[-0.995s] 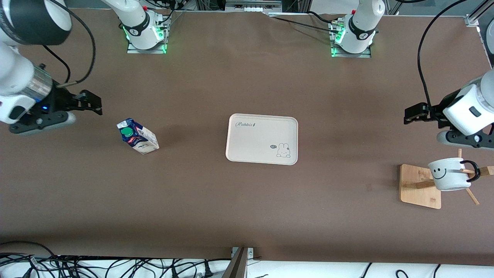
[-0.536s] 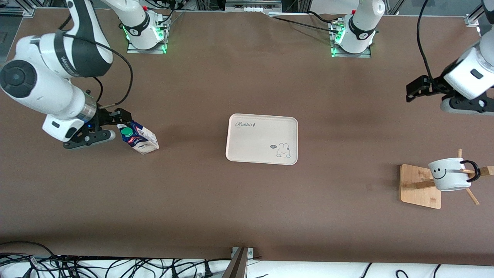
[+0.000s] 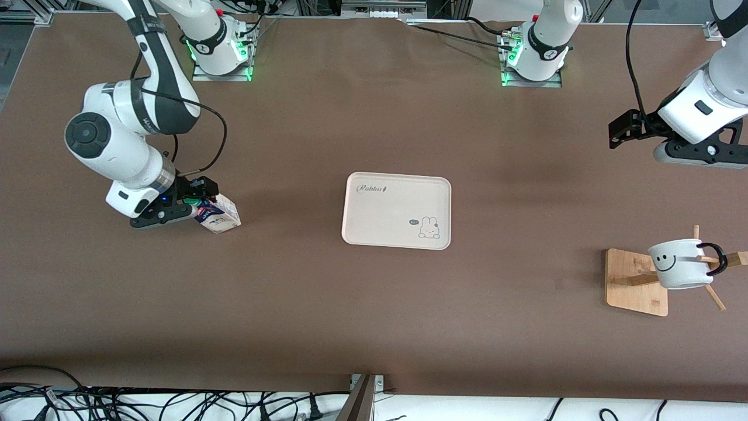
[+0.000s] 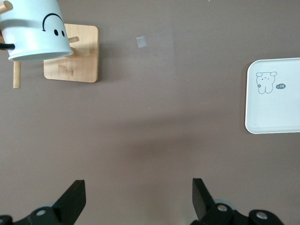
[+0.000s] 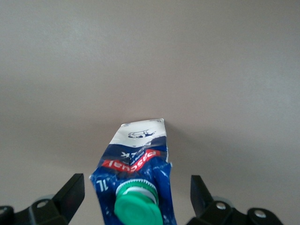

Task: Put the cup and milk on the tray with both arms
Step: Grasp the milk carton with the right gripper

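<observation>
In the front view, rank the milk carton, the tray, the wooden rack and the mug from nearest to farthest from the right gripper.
1. milk carton: between the open fingers of the right gripper, at the right arm's end of the table.
2. tray: mid-table.
3. wooden rack: at the left arm's end.
4. mug: hanging on the rack's pegs, slightly farther along that end.

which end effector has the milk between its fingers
The right end effector: its open fingers straddle the milk. The left end effector hangs over bare table.
</observation>
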